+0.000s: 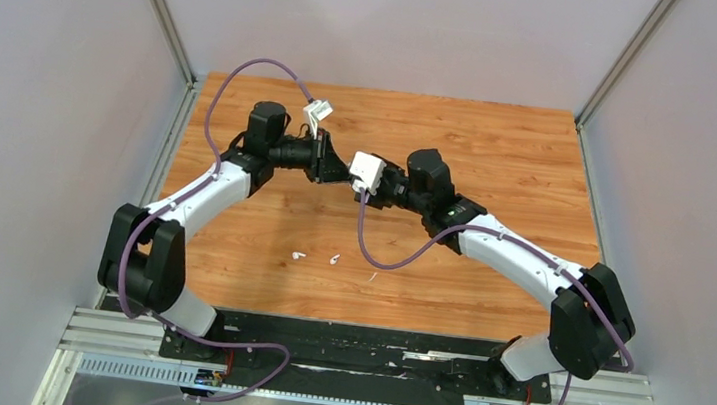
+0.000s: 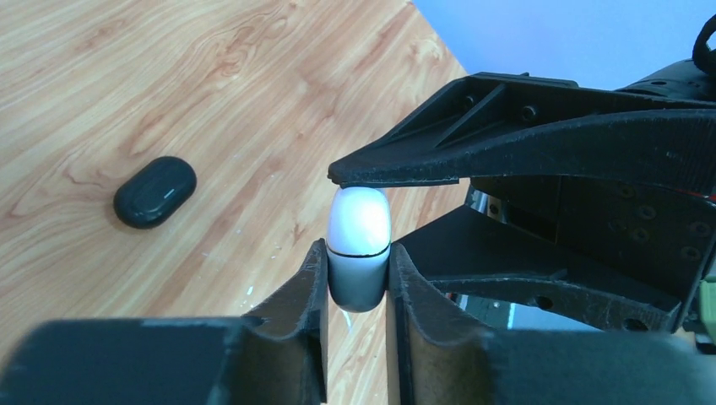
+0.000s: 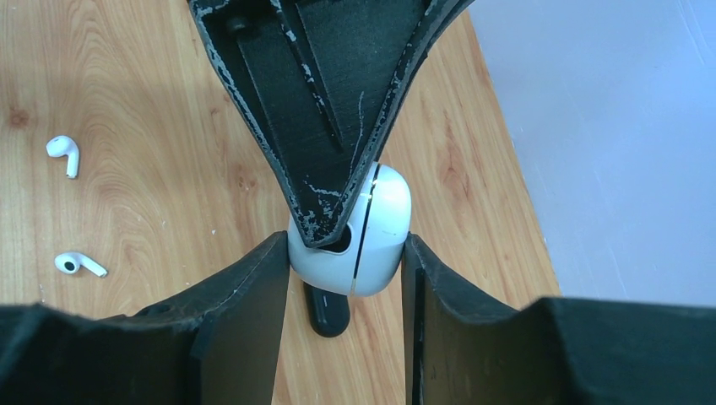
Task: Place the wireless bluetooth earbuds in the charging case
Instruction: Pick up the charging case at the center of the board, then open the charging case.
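Left gripper (image 2: pixel 358 272): clenched on the charging case (image 2: pixel 359 232); its two fingers (image 2: pixel 311 291) press the opposite sides of the lower half, below the seam.
Right gripper (image 3: pixel 346 253): grasping the same case from the opposite direction; in the right wrist view both fingers (image 3: pixel 249 308) appear to touch it, one on each end.
Finger contact: in the left wrist view the tip of one right finger (image 2: pixel 397 169) rests on the top of the case.
Charging case: white, glossy and rounded, held above the table (image 1: pixel 500 157) between the two grippers. The seam shows as a thin dark line and the lid appears closed.
Case location: about mid-table, where the two arms meet, slightly left of centre.
Wireless bluetooth earbuds (image 1: pixel 298 254): both lie loose on the wood, outside the case and on the near side of the grippers. The second bud (image 1: pixel 335 257) lies just to the right of the first, not touching it.
Earbuds to case: well apart.
White fleck (image 1: pixel 372 276): on the table just right of the buds, slightly nearer.
Black oval object (image 2: pixel 154 191): lies flat on the table close beneath the held case.
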